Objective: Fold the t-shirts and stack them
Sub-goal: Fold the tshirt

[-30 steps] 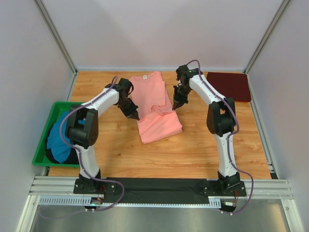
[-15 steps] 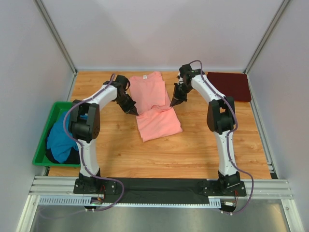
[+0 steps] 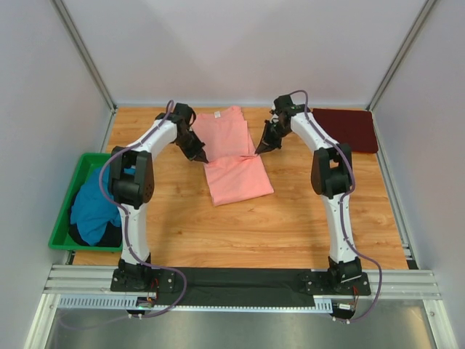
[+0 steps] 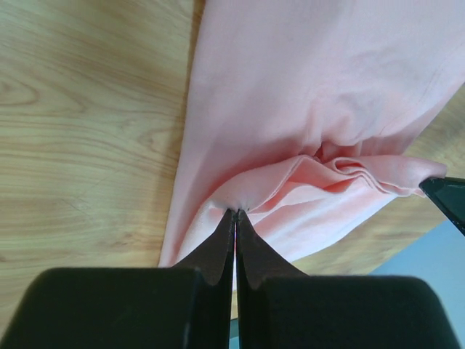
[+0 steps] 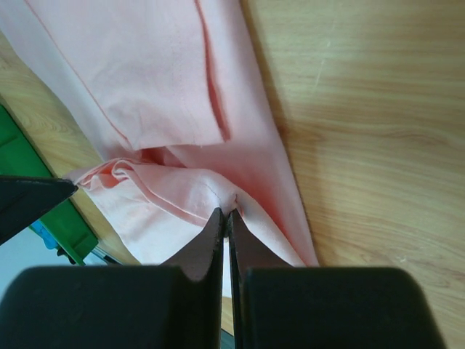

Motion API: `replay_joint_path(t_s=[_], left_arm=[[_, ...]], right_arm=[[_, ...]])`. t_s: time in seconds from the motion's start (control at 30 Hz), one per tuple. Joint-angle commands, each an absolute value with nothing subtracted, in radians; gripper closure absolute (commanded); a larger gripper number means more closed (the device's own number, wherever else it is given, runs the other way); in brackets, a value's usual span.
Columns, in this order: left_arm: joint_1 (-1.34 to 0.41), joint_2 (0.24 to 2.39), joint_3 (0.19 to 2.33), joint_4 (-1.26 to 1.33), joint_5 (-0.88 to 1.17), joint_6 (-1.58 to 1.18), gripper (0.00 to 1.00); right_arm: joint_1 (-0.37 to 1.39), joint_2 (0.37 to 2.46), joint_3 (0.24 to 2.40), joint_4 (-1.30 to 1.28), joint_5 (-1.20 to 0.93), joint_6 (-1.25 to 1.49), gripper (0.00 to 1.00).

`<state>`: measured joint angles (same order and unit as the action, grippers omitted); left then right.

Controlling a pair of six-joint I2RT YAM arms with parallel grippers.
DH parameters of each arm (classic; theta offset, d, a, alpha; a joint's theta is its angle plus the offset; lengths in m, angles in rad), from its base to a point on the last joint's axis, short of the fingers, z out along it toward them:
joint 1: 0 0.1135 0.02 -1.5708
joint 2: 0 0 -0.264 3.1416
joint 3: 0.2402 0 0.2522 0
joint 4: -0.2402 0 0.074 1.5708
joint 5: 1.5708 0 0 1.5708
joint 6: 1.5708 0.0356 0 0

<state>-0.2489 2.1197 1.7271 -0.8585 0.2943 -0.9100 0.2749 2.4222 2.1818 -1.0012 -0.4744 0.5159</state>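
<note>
At the middle of the table [image 3: 290,218], toward the far side, the pink tee [image 3: 236,182] lies with its collar end away from me, and I have both arms on it. The left gripper [image 3: 203,158] is clamped tight on the tee's left edge, fingertips pressed together with a pinch of cloth between them (the left wrist view shows it plainly). The right gripper [image 3: 258,150] is closed the same way on the right edge. Between the two pinches the cloth bunches in soft folds across the tee's width. The maroon tee [image 3: 347,129] lies folded flat in the far right corner, well apart. The teal tee [image 3: 91,207] sits crumpled in the green bin [image 3: 89,163] at the table's left side.
</note>
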Motion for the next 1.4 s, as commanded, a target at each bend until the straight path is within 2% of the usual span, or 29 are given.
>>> replay_joint_path(t_s=[0.0, 0.57, 0.67, 0.7, 0.73, 0.77, 0.87, 0.97, 1.1, 1.2, 1.37], left_arm=[[-0.224, 2.129, 1.766, -0.897, 0.255, -0.894, 1.00], [-0.207, 2.161, 1.758, -0.813, 0.291, -0.913, 1.00], [-0.190, 2.183, 1.813, -0.842, 0.305, -0.873, 1.00], [-0.183, 2.190, 1.837, -0.857, 0.313, -0.861, 0.98], [-0.167, 2.198, 1.867, -0.862, 0.346, -0.847, 0.86], [-0.161, 2.197, 1.877, -0.862, 0.363, -0.839, 0.81], [-0.146, 2.162, 1.882, -0.883, 0.373, -0.805, 0.71], [-0.153, 2.097, 1.852, -0.946, 0.309, -0.747, 0.66], [-0.198, 1.972, 1.744, -0.976, 0.255, -0.704, 0.64], [-0.242, 1.835, 1.498, -0.836, 0.380, -0.712, 0.63], [-0.308, 1.694, 1.276, -0.650, 0.448, -0.742, 0.57]], right_arm=[[0.262, 2.441, 2.226, -0.957, -0.500, 0.535, 1.00], [0.253, 2.468, 2.227, -0.867, -0.569, 0.584, 1.00], [0.238, 2.470, 2.236, -0.864, -0.565, 0.583, 0.99], [0.221, 2.477, 2.246, -0.865, -0.565, 0.586, 0.97], [0.212, 2.482, 2.258, -0.868, -0.571, 0.595, 0.86], [0.201, 2.487, 2.288, -0.883, -0.584, 0.594, 0.81], [0.172, 2.468, 2.318, -0.949, -0.588, 0.525, 0.69], [0.160, 2.373, 2.225, -0.982, -0.583, 0.416, 0.59], [0.155, 2.283, 2.048, -1.038, -0.623, 0.319, 0.54], [0.161, 2.186, 1.862, -1.026, -0.660, 0.260, 0.52], [0.163, 2.076, 1.674, -0.968, -0.676, 0.221, 0.51]])
